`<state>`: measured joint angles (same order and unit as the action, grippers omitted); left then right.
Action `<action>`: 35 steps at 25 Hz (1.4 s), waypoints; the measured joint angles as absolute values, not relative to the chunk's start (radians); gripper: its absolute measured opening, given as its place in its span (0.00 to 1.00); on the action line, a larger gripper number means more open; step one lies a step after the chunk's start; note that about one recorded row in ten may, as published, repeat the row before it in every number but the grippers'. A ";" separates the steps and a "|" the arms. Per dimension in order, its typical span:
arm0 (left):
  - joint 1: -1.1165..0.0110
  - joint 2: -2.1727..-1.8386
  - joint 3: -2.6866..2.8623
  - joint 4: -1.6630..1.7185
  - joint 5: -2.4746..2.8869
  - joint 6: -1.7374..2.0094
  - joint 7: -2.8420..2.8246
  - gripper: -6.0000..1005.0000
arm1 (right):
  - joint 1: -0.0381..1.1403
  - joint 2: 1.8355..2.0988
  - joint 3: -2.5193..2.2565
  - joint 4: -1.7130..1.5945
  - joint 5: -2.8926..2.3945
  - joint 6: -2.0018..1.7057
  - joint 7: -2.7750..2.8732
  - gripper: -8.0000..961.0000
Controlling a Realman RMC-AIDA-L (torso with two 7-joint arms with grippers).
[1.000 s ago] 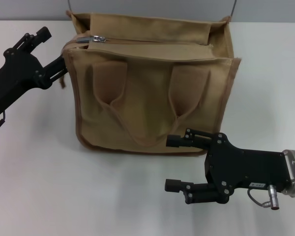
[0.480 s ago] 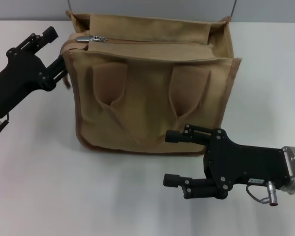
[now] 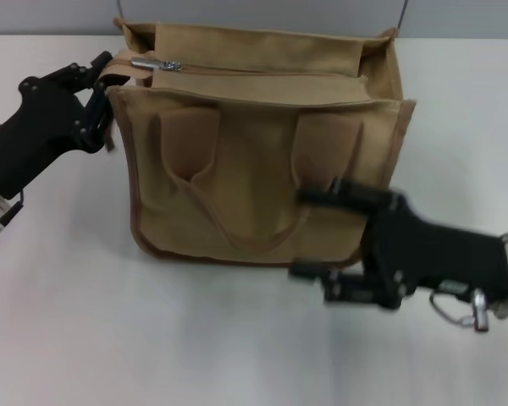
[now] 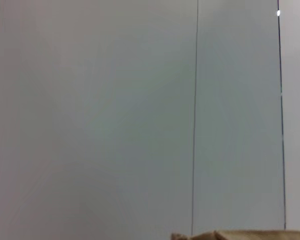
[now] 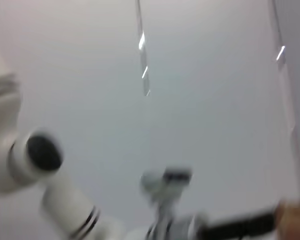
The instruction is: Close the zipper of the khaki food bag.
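Observation:
The khaki food bag [image 3: 254, 161] stands upright mid-table in the head view, its two handles hanging down the front face. The zipper [image 3: 262, 73] runs across the top panel, with its silver slider [image 3: 157, 64] at the bag's left end. My left gripper [image 3: 104, 91] is closing at the bag's upper left corner, its fingers either side of the edge just below the slider. My right gripper [image 3: 311, 233] is open and blurred, in front of the bag's lower right front face. A strip of the bag [image 4: 240, 235] shows in the left wrist view.
The bag rests on a white table [image 3: 68, 321] with a grey wall behind it. The right wrist view shows a blurred white arm [image 5: 35, 165] and a bit of khaki [image 5: 295, 220] at its edge.
My left gripper has moved right, up against the bag's upper left corner. My right gripper has moved up a little, in front of the bag's lower front. The bag has not moved.

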<state>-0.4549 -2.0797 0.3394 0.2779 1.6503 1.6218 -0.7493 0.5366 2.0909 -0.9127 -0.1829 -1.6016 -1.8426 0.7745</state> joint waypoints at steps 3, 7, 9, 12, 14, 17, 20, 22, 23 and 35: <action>-0.476 -2.078 0.338 0.257 1.651 1.628 -0.783 0.23 | 0.539 2.091 -0.913 -0.111 -1.420 -1.873 0.668 0.84; -0.506 -2.078 0.378 0.256 1.658 1.631 -0.851 0.07 | 0.569 2.092 -0.916 -0.058 -1.242 -1.897 0.467 0.84; -0.515 -2.078 0.393 0.259 1.656 1.637 -0.874 0.06 | 0.599 2.092 -0.913 -0.054 -1.237 -1.894 0.364 0.83; -0.523 -2.079 0.395 0.261 1.655 1.652 -0.898 0.04 | 0.652 2.092 -0.912 -0.053 -1.236 -1.857 0.180 0.83; -0.525 -2.079 0.393 0.262 1.655 1.660 -0.905 0.04 | 0.675 2.092 -0.911 -0.053 -1.236 -1.833 0.047 0.83; -0.528 -2.079 0.394 0.262 1.654 1.674 -0.915 0.04 | 0.700 2.092 -0.901 -0.051 -1.219 -1.787 -0.150 0.83; -0.528 -2.079 0.394 0.262 1.654 1.700 -0.940 0.04 | 0.714 2.092 -0.887 -0.052 -1.178 -1.743 -0.230 0.83; -0.530 -2.078 0.394 0.262 1.654 1.707 -0.944 0.04 | 0.722 2.092 -0.884 -0.058 -1.164 -1.706 -0.244 0.83; -0.532 -2.078 0.393 0.263 1.654 1.712 -0.951 0.04 | 0.728 2.092 -0.886 -0.061 -1.161 -1.683 -0.247 0.83; -0.563 -2.080 0.396 0.259 1.653 1.714 -0.964 0.05 | 0.788 2.092 -0.896 0.085 -1.170 -1.625 -0.315 0.83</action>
